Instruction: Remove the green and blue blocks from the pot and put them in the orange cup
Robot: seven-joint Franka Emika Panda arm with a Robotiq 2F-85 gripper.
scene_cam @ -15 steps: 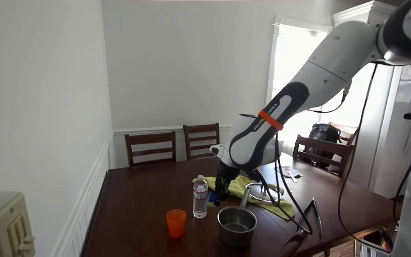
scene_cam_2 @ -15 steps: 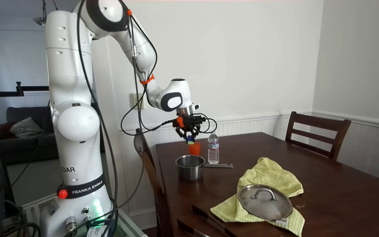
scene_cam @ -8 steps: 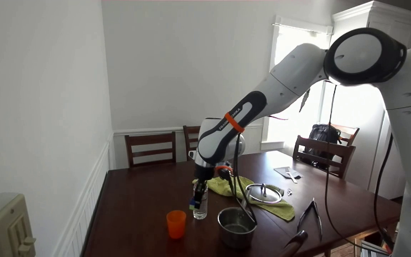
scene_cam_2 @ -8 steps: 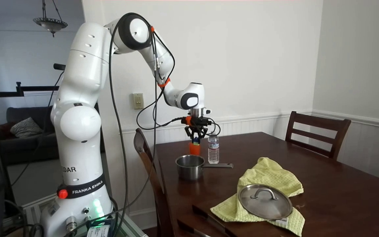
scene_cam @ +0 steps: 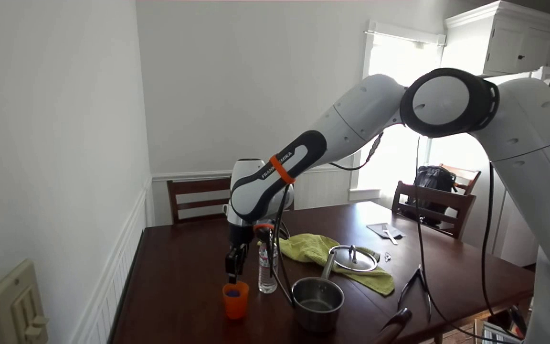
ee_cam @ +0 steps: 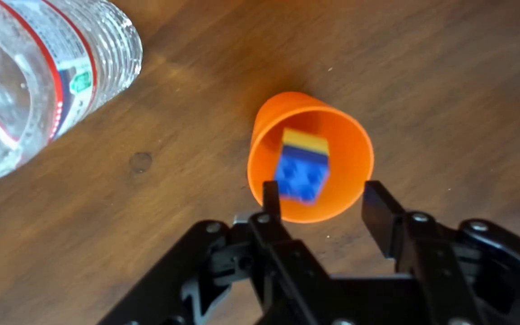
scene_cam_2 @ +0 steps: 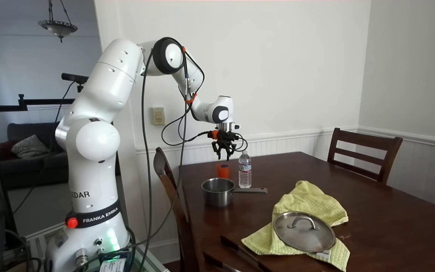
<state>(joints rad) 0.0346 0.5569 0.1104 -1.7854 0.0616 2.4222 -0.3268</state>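
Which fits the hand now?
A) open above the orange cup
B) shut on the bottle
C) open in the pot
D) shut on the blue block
A: both exterior views show the hand above the orange cup, and in the wrist view its fingers stand apart, the blue block beyond them.

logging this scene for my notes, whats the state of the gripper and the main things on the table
Orange cup, upright, uncovered
Blocks, blue against yellow-looking, inside the cup; settled or not, unclear
Gripper, open, above the cup
Pot, upright, uncovered, no blocks visible inside
Towel, rumpled
Lid, off the pot, on the towel, handle up
Bottle, standing upright, fill level unclear
Tongs, spread open
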